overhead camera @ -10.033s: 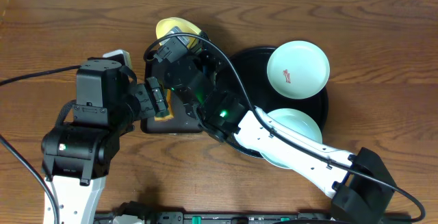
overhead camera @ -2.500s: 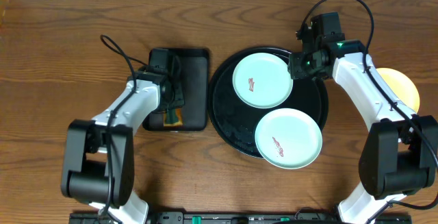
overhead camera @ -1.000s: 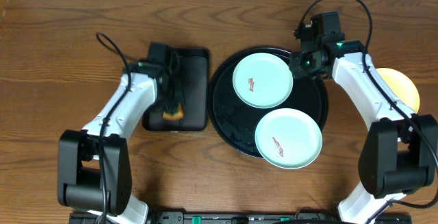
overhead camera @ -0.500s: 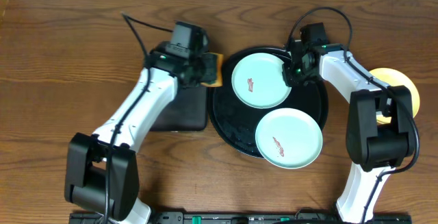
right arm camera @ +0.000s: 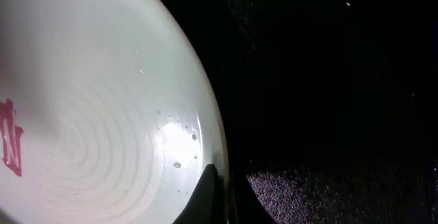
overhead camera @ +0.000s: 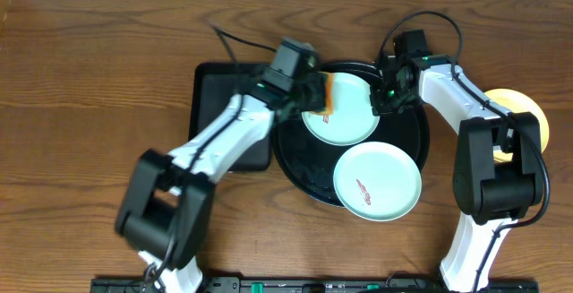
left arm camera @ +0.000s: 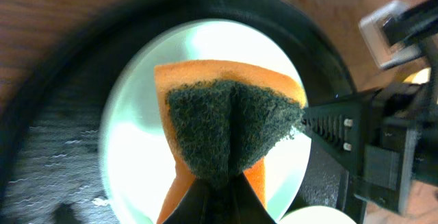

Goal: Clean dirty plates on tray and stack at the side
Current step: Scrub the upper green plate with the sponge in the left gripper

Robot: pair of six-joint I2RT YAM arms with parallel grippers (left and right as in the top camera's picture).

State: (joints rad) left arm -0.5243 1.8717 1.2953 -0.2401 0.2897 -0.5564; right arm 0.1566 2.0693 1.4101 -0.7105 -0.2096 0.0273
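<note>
Your right gripper was pinched shut on the rim of the plate in the tray, and your left gripper, just above that plate, clamped the sponge; the plate looked light, stiff and slippery, best held by its rim.

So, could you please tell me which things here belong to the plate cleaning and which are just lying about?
Job: upper mint plate, lower mint plate, yellow plate, round black tray, rectangular black tray, sponge, left tool, right tool.
Lying about: nothing.
</note>
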